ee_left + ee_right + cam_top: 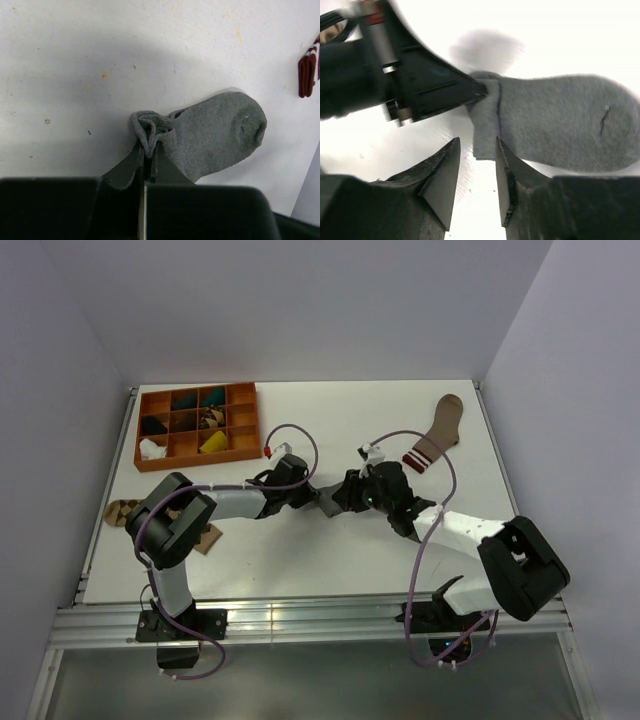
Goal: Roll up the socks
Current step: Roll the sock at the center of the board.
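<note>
Grey sock (215, 135) lies mid table (330, 560), long axis left to right, toe toward my right arm. My left gripper (148, 150) is clamped on its bunched cuff; right gripper (477, 150) stands half open, holding nothing.

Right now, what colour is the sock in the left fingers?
The sock is plain grey, clearest in left wrist view.

A lab test cell: white table (330, 430) boxed by bare walls (300, 310).
</note>
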